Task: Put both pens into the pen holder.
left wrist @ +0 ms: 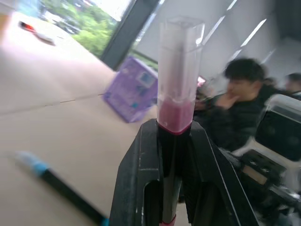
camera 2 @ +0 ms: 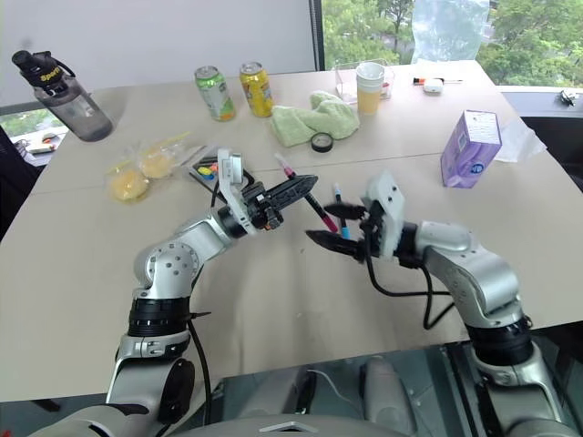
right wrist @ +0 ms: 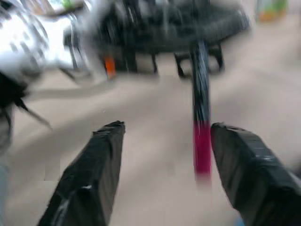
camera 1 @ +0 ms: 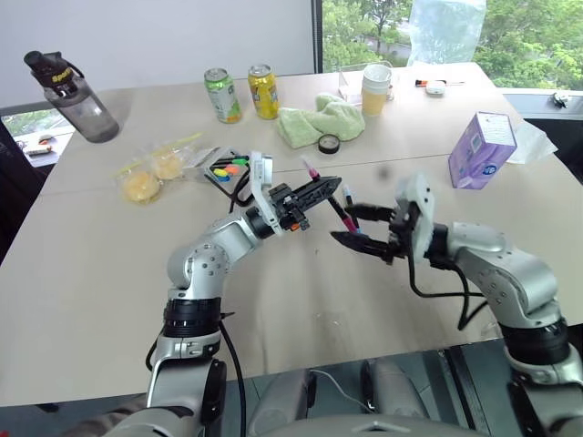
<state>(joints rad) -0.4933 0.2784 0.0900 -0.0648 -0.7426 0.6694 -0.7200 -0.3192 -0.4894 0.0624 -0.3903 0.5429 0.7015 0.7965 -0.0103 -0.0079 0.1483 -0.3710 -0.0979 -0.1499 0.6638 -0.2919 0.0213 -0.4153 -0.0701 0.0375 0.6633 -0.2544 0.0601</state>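
Observation:
My left gripper (camera 1: 333, 186) is shut on the pink-ended pen (camera 1: 328, 200) and holds it slanted above the table's middle. The pen's pink cap (left wrist: 176, 113) and clear end stick out past the fingers. Just to the right, my right gripper (camera 1: 357, 228) stands open, its fingers (right wrist: 94, 160) on either side of the pen's lower pink end (right wrist: 202, 150) without touching it. The blue-ended pen (left wrist: 47, 176) lies flat on the table behind the grippers. The pen holder (camera 1: 224, 167), a black case showing coloured markers, lies on the table to the left, behind my left arm.
A water bottle (camera 1: 77, 96), two cans (camera 1: 242, 93), a green cloth (camera 1: 319, 121), a tape roll (camera 1: 328, 143) and a cup (camera 1: 375, 88) stand at the back. A purple box (camera 1: 483, 150) is at the right. Bagged yellow food (camera 1: 150, 171) lies left. A person (left wrist: 244, 108) sits beyond.

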